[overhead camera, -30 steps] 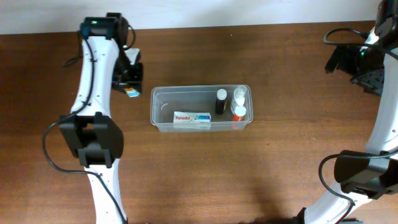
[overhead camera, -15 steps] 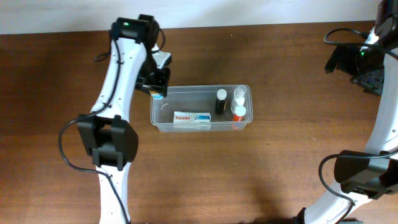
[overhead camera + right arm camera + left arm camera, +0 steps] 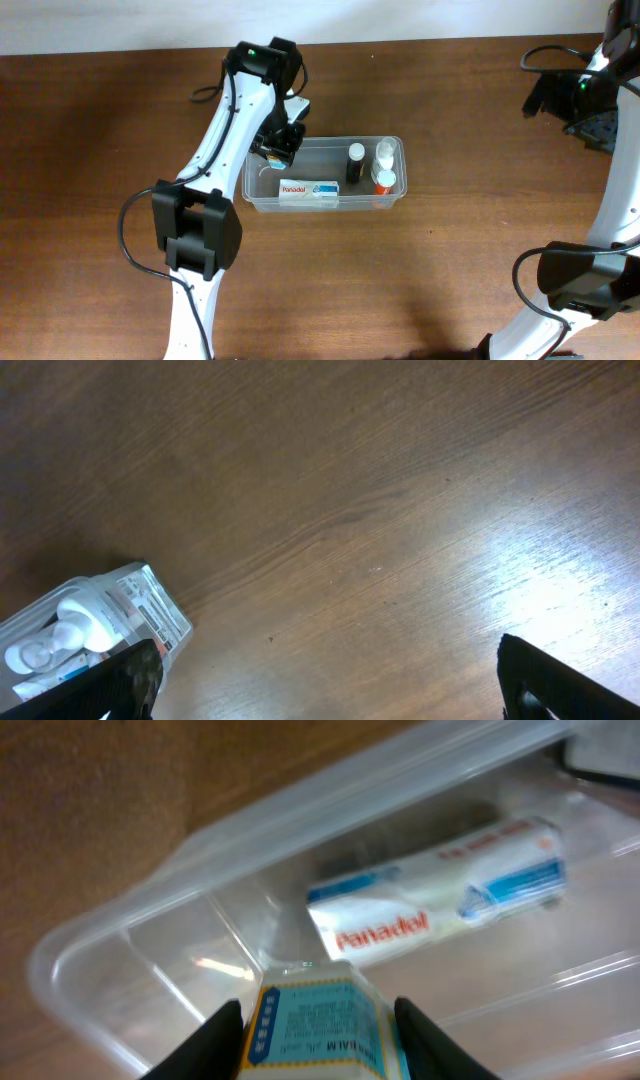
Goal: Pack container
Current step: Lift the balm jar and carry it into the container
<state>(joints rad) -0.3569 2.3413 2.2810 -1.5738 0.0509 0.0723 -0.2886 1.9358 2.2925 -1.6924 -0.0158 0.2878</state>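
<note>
The clear plastic container (image 3: 252, 198) sits mid-table. Inside it lie a white Panadol box (image 3: 308, 192), a black bottle (image 3: 355, 162), and two white-capped bottles (image 3: 385, 168) at its right end. My left gripper (image 3: 276, 148) hovers over the container's left end, shut on a small blue-and-yellow balm box (image 3: 318, 1030). The left wrist view shows the container's rim (image 3: 300, 805) and the Panadol box (image 3: 440, 905) below it. My right gripper (image 3: 325, 680) is open and empty at the far right, above bare table; the container's right end (image 3: 150, 615) shows at its left edge.
The brown wooden table (image 3: 450, 260) surrounds the container. The black thing at the far right edge is my right gripper.
My left arm has swung right from the table's left side, carrying the balm box to over the container's left end. The right arm has not moved.
</note>
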